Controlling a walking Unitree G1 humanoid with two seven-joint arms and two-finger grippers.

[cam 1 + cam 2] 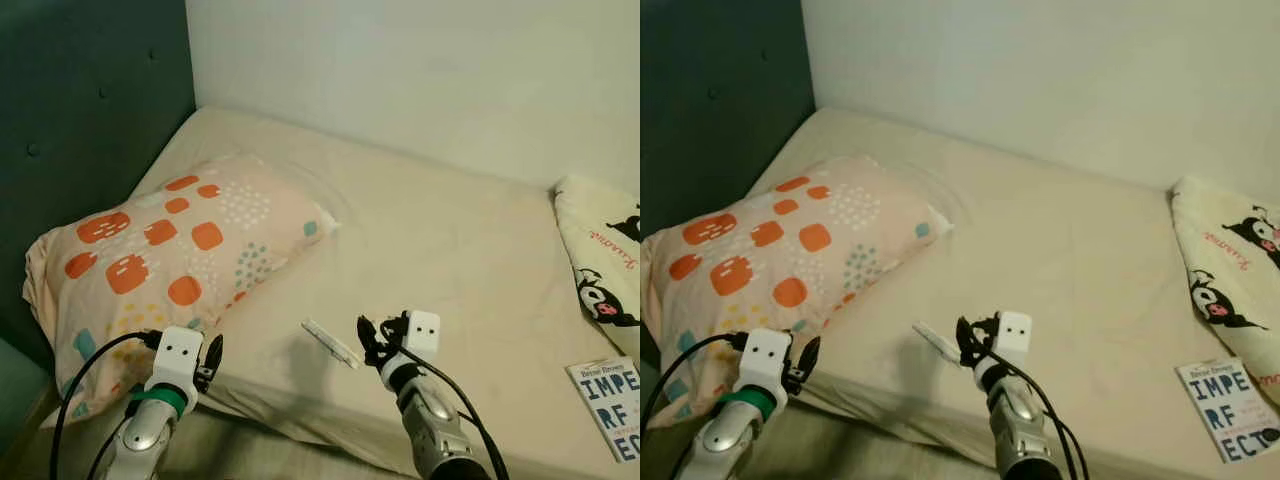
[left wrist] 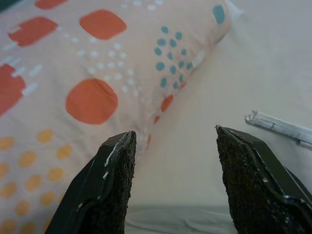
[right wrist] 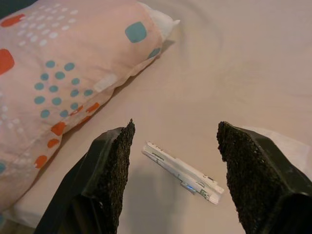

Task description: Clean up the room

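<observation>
Reaching for the white wrapper (image 3: 183,173) near the bed's (image 1: 450,230) near edge, your right tool (image 1: 368,338) hovers over it, fingers spread. Lower and pinch it next, I judge. Your left tool (image 1: 210,362) waits open beside the pillow (image 1: 170,250).

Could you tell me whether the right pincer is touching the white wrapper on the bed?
Apart. In the right wrist view, the white wrapper lies flat on the bed between the open fingers of the right pincer, with sheet visible either side.
</observation>
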